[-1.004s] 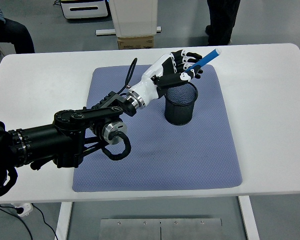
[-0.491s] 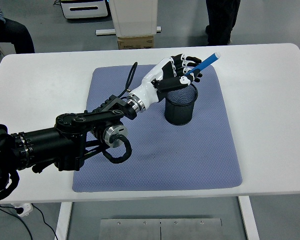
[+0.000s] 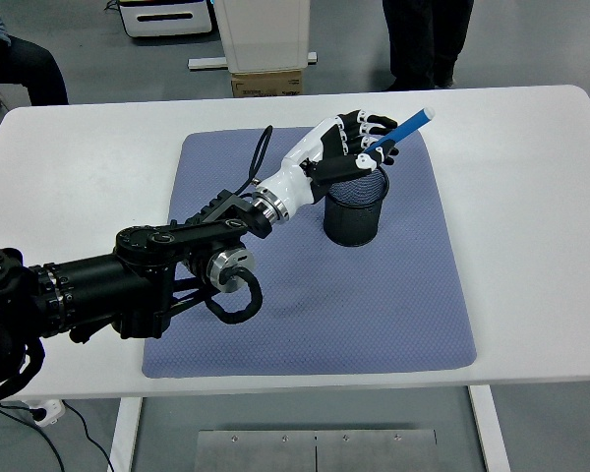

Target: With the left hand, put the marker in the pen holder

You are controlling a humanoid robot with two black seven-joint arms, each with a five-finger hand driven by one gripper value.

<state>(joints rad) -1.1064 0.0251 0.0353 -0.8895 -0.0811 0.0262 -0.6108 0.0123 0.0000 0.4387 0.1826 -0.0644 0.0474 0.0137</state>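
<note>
A black mesh pen holder [image 3: 355, 207] stands upright on the blue-grey mat [image 3: 305, 285]. My left hand [image 3: 356, 146] is just above the holder's rim, fingers curled around a blue marker [image 3: 405, 127] with a white cap. The marker is tilted, its capped end pointing up and to the right, its lower end in my fingers over the holder's opening. The right arm is not in view.
The mat lies on the white table [image 3: 531, 226]. My left arm [image 3: 147, 265] stretches across the mat's left half. A person's legs [image 3: 418, 39] stand beyond the far edge, a box [image 3: 265, 79] and a white cabinet sit there too.
My left hand has sunk slightly toward the holder and shifted a little right. The marker stays in the fingers, still tilted. The person at the back has stepped left.
</note>
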